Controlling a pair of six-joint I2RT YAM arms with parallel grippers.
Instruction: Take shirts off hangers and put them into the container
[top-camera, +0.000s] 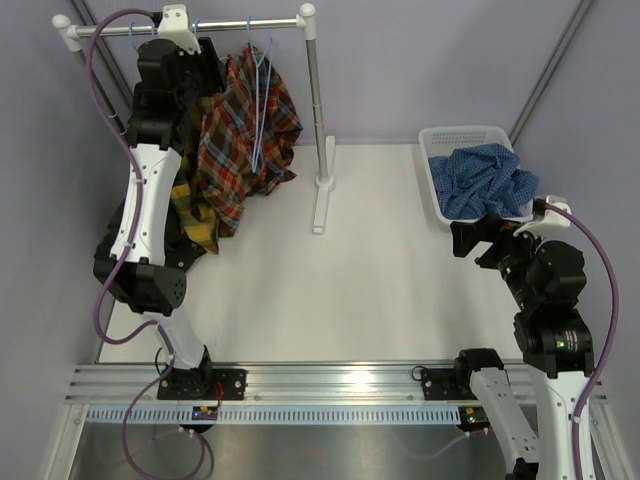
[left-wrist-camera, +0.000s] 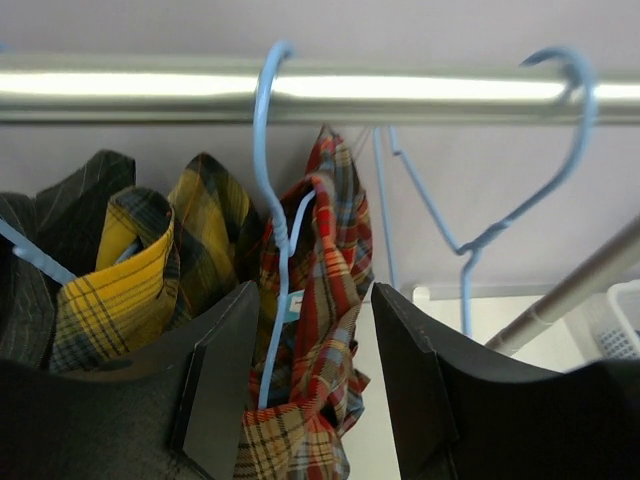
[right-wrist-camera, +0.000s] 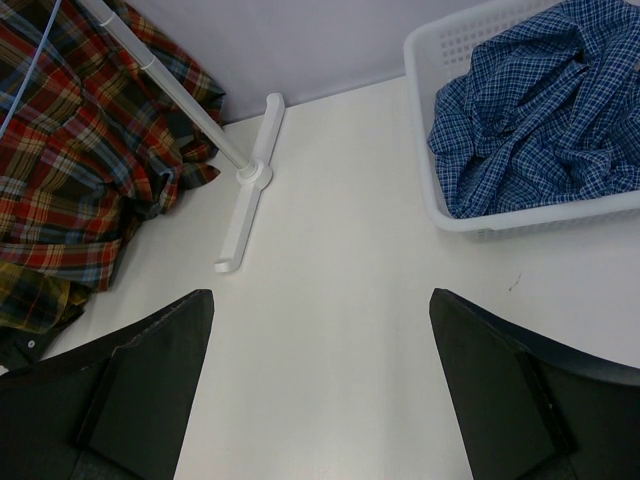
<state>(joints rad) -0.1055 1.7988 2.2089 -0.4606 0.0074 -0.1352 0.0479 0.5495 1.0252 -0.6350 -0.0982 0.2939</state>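
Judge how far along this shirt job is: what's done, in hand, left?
Done: the blue check shirt lies in the basket. In hand: the closing left gripper brackets the hanger of the red plaid shirt. Left: that shirt, the yellow plaid shirt and the black shirt hang on the rail.

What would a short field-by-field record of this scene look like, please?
rail: carries the red plaid shirt, yellow plaid shirt, black shirt and a bare hanger
basket: blue check shirt inside
left claw: closing, raised to the rail, fingers either side of the red shirt's hanger
right claw: open, empty, over the table near the basket
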